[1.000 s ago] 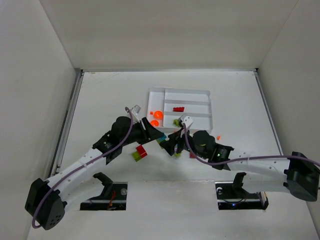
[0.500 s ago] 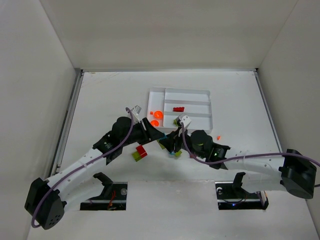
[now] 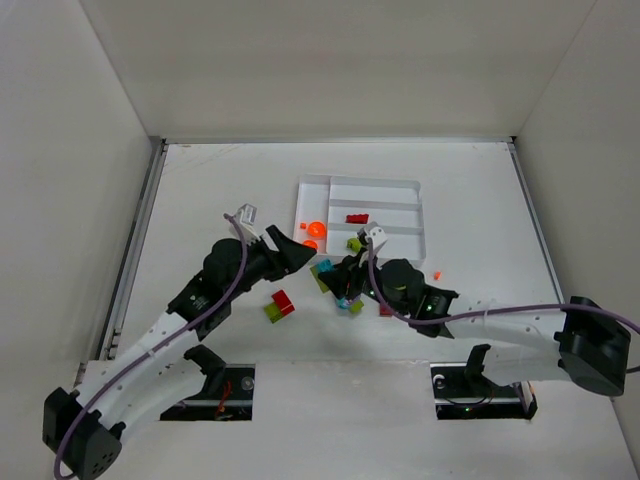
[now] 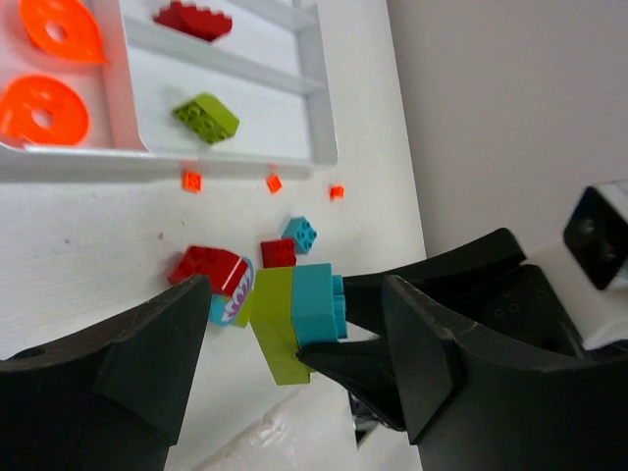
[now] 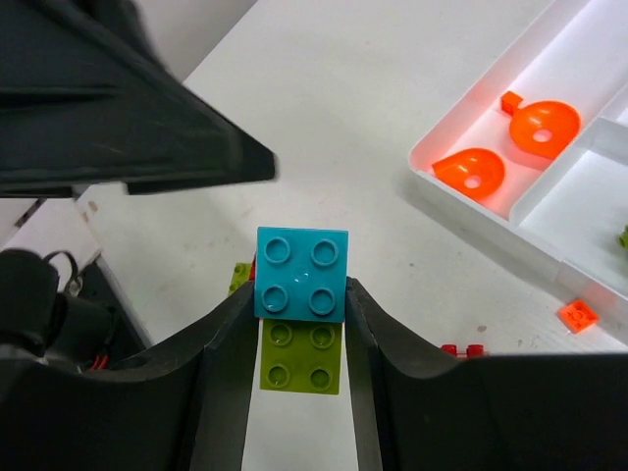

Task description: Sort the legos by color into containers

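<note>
My right gripper point(image 3: 330, 277) is shut on a teal brick point(image 5: 301, 273) stacked on a lime green brick point(image 5: 300, 355) and holds the stack above the table, just in front of the white tray point(image 3: 396, 205). My left gripper point(image 3: 297, 255) is open; in the left wrist view its fingers point(image 4: 157, 353) stand either side of the stack point(image 4: 312, 306) without touching it. The tray's side section holds two orange discs point(image 3: 311, 236). One slot holds a red brick point(image 3: 356, 217) and another a green brick point(image 3: 354, 243).
Loose bricks lie on the table before the tray: a red and green pair point(image 3: 279, 305), a red curved piece point(image 4: 208, 270), a small teal brick point(image 4: 300, 234), a red brick point(image 4: 278, 252) and tiny orange pieces point(image 4: 274, 183). Another orange piece point(image 3: 437, 273) lies right of the tray's near corner.
The left arm has drawn back to the left and its gripper now sits farther from the right one. The right gripper has closed on the stack.
</note>
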